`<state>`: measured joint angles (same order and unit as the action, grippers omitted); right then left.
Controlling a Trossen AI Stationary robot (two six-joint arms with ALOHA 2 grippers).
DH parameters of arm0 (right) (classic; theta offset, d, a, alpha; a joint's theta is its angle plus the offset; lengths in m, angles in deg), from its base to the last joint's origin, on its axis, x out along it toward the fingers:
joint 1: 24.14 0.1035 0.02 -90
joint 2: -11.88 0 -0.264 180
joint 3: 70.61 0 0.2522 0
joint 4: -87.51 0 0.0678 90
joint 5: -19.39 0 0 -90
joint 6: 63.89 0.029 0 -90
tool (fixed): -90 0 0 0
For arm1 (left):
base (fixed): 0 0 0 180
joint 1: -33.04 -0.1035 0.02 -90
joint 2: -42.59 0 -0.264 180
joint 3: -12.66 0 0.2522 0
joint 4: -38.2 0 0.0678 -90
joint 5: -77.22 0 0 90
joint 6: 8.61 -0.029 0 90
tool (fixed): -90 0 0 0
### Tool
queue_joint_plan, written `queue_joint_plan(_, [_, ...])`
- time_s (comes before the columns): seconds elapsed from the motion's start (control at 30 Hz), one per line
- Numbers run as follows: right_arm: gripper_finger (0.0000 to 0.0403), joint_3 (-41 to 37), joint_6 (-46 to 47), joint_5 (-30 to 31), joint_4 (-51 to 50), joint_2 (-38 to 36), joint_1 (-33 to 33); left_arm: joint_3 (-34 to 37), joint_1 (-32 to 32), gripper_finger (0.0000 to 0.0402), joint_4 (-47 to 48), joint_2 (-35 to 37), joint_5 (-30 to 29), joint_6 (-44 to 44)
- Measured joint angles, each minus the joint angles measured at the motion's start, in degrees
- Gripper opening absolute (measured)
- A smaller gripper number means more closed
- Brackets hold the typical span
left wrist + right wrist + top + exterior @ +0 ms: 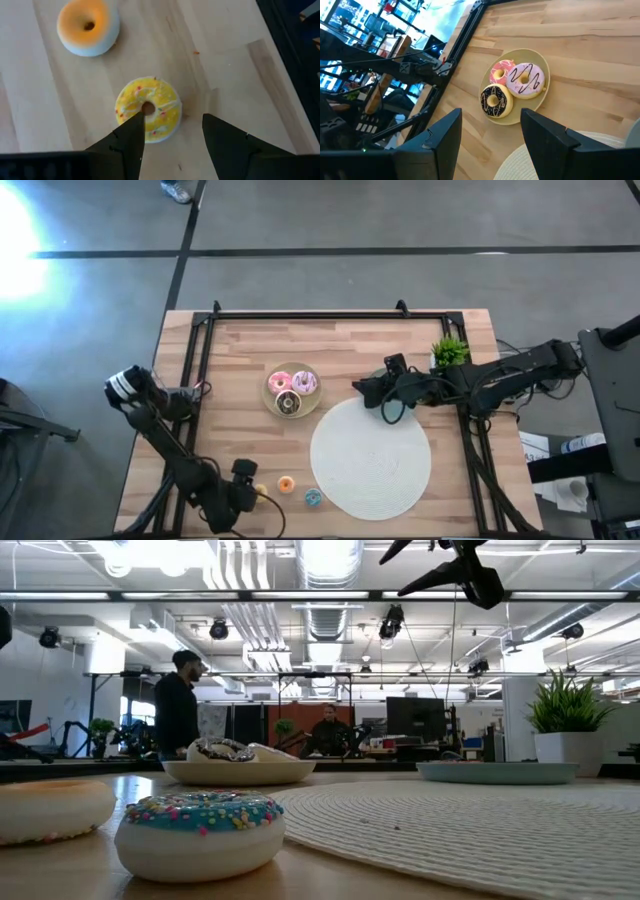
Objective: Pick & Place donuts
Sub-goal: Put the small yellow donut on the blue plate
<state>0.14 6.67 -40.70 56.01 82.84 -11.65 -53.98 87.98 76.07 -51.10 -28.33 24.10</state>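
Near the tabletop's front-left corner, the left hand [172, 137] hung open just beside the yellow donut [148, 108], which was not yet between its fingers, apparently lining up to close on it as the next pick. The orange donut [286, 484] and the blue donut [313, 498] lay loose along the front edge, just beside the white mat [371, 459], probably waiting their turn. Three larger donuts, pink [502, 71], purple-white [526, 80] and brown [495, 100], sat touching on the beige plate [540, 60] near the tabletop's middle, suggesting the plate was the drop-off. The right hand [490, 135] hovered open, raised over the mat's back edge, holding nothing.
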Motion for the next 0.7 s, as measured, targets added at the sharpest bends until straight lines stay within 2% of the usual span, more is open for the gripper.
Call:
queue_joint_plan(0.53, [0.0194,0.0,0.5,-0.6,-0.5,0.0,0.0,-0.5,0.0,0.0091,-3.1,-4.8,-1.4,-1.2])
queue_joint_plan(0.7, [0.0194,0.0,0.0,-1.8,-0.5,-0.3,0.0,-0.5,-0.5,0.0047,-2.4,-4.6,-1.7,1.0])
